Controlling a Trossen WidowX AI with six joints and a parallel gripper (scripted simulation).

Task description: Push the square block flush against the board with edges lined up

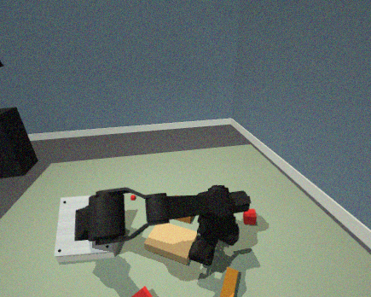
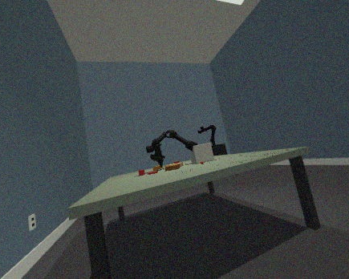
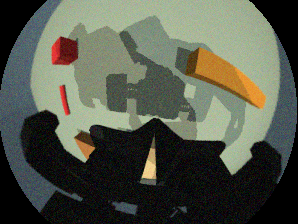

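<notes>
A wide, pale wooden piece (image 1: pixel 168 239) (image 2: pixel 173 167) lies flat between the arm's base and the gripper; a sliver of it shows between the fingers in the wrist view (image 3: pixel 149 170). A long orange wooden piece (image 1: pixel 230 282) (image 3: pixel 225 74) lies apart from it, toward the front in the top view. A smaller part of another orange piece (image 1: pixel 185 219) (image 3: pixel 86 145) shows behind the forearm. I cannot tell for certain which is the square block or the board. My gripper (image 2: pixel 161 164) (image 3: pixel 156 120) is shut and empty, pointing down low beside the pale piece. Any contact is hidden.
A red cube (image 1: pixel 249 217) (image 2: pixel 141 172) (image 3: pixel 65 51) stands beyond the gripper. A thin red piece (image 2: pixel 152 172) (image 3: pixel 64 100) lies near it. Another red piece (image 1: pixel 142 293) is at the front, and a red ball (image 1: pixel 133 197) (image 2: pixel 201 163) is beside the arm's base.
</notes>
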